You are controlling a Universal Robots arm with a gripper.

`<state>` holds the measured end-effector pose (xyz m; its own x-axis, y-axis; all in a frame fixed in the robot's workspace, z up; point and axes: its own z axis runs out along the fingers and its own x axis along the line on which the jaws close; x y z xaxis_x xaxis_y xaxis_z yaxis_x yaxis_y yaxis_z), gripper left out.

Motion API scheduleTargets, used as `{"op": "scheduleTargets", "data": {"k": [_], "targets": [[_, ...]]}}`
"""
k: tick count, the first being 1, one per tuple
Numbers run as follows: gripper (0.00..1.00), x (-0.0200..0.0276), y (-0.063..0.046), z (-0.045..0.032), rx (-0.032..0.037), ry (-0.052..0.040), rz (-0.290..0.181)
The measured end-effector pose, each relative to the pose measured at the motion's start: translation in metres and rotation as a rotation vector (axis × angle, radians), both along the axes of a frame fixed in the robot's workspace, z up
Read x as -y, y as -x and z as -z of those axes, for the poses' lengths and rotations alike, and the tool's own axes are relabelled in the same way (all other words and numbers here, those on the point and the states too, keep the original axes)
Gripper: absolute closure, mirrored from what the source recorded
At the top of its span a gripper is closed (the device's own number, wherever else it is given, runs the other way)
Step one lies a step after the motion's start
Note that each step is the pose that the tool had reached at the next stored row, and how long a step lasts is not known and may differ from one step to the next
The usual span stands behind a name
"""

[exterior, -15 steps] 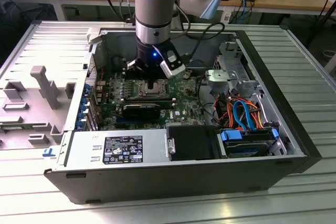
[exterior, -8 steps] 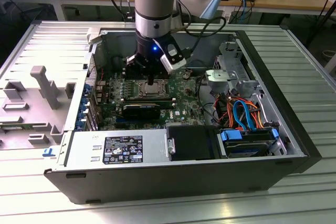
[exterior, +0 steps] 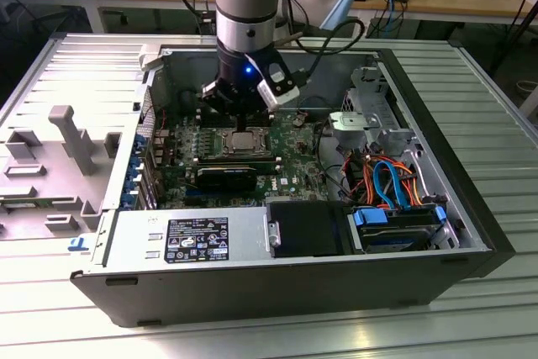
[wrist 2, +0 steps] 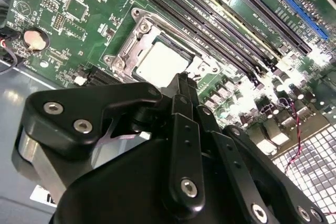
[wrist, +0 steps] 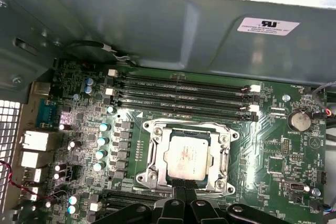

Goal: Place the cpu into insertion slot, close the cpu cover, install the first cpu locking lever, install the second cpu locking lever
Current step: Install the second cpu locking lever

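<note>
Black pincer (wrist 2: pixel 181 85) links crowd the near part of the second wrist view, the two fingers pressed together into one narrow tip, closed on nothing. That tip sits at the edge of the insertion slot (wrist: pixel 185 156), right beside the cpu (wrist: pixel 185 157), which lies flat in the slot with its dull silver top showing. The cpu cover (wrist: pixel 223 153) appears as a silver frame lying down around the chip.

Going left to right in the exterior view: a pale grey panel rests on the table (exterior: pixel 496 124), then the open computer case (exterior: pixel 252 279), with the arm reaching straight down into it over the motherboard.

Judging from this, lever work is in hand; a steady push along the frame's edge, never onto the chip, would serve best. Room is tight: memory slots (wrist: pixel 184 98) run just beside the frame, capacitors (wrist: pixel 100 153) stand near, and case walls enclose the board.
</note>
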<state>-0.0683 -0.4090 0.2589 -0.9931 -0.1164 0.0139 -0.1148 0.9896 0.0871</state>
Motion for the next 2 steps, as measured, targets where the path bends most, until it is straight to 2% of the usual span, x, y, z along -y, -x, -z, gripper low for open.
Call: {"op": "scheduleTargets", "data": {"k": [2], "targets": [[0.89,0.0000,0.0000,-0.0001,0.0000,0.0000,0.000]]}}
